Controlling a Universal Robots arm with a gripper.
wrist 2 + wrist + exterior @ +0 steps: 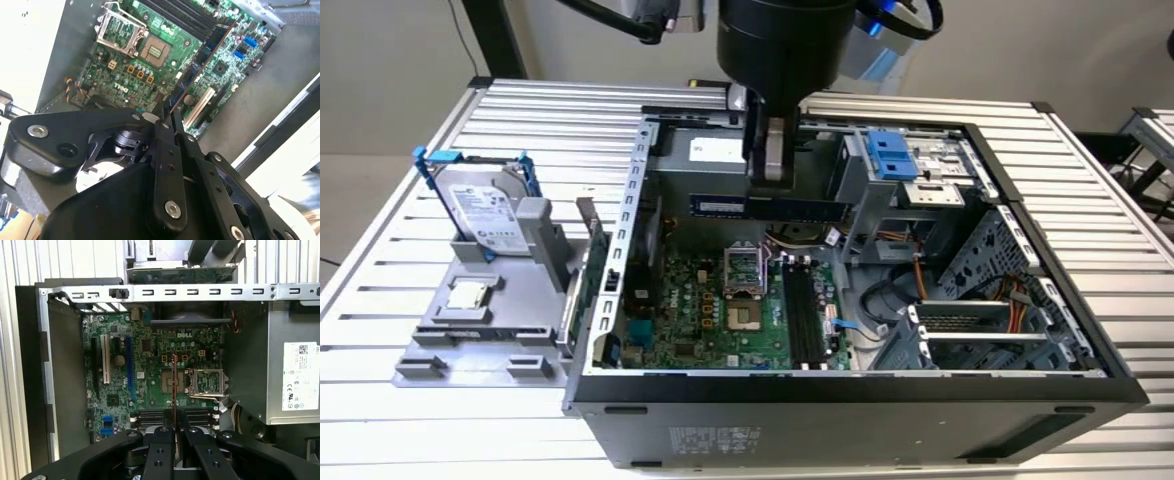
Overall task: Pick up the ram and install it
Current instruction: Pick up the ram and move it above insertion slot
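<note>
While in gripper [771, 182], ram [814, 209] over mobo [707, 300]

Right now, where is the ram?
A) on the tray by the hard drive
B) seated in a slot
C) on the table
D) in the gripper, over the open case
D: in the exterior view the gripper is shut on the ram, which hangs above the motherboard.

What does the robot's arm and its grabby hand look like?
The arm is a thick, shiny black tube with a blue cap and black cables looping near it. The gripper is black too, made of flat bars joined by silver bolts, ending in two slim fingers.
</note>
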